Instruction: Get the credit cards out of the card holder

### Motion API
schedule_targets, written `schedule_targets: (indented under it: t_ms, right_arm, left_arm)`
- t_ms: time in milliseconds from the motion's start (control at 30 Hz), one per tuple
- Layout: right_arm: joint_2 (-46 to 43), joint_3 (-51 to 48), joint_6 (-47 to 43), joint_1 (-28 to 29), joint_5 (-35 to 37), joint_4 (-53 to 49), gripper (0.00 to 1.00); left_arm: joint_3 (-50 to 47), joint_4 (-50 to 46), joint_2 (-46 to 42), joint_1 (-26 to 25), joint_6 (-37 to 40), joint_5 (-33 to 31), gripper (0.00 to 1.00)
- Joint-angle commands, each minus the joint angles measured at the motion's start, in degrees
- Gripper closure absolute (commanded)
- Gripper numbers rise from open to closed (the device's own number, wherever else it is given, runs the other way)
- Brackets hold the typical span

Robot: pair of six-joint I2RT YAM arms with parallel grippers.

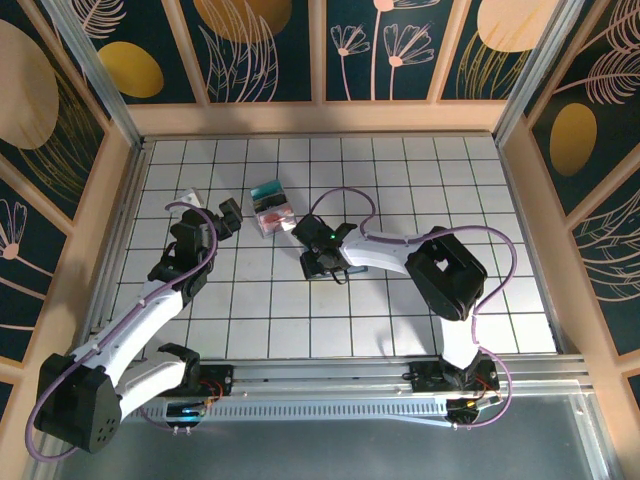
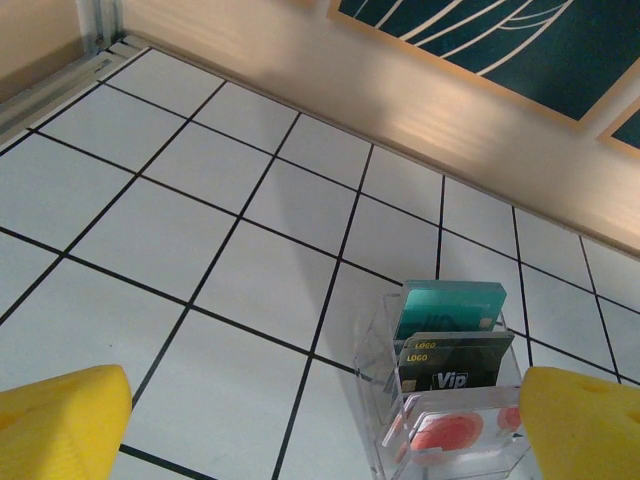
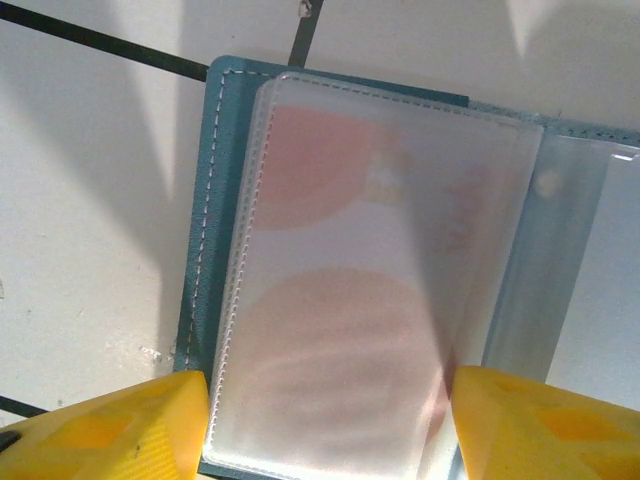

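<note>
Three cards (image 2: 455,362) are already stood in a clear rack (image 2: 372,350), just ahead of the left pincer (image 1: 228,214), which is held wide open and empty. One pink card (image 3: 330,350) is left inside the holder (image 3: 205,200), laid open on the tiled surface (image 1: 480,200). The right pincer (image 3: 330,428) is held part open above it, fingers (image 3: 100,430) astride the clear pocket (image 3: 400,150), nothing gripped. The pocket film is judged the only obstacle.

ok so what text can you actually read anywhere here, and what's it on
"LOGO", printed twice in yellow, on the black card in the clear stand.
"ViP", white, same black card.
Teal card: nothing readable.
Pink card inside the card holder: faint marks, too blurred to read.
</note>
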Motion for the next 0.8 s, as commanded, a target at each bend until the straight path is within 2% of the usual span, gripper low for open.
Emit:
schedule_targets:
  t_ms: [0, 133, 600, 767]
  right_arm:
    - [-0.57, -0.27, 0.43, 0.24, 1.20, -0.57, 0.34]
    - [0.58, -0.85, 0.60, 0.04, 1.45, -0.64, 0.35]
    - [-0.61, -2.87, 0.89, -0.11, -0.95, 0.67, 0.64]
    - [-3.16, -4.10, -0.15, 0.13, -3.59, 1.49, 0.68]
  left_arm:
    - [-0.29, 1.44, 0.19, 0.43, -0.58, 0.38, 0.01]
    - [-0.33, 1.27, 0.19, 0.43, -0.41, 0.50, 0.01]
    - [-0.20, 0.52, -0.42, 0.43, -0.14, -0.11, 0.01]
    - [-0.18, 0.68, -1.59, 0.43, 0.18, 0.31, 0.01]
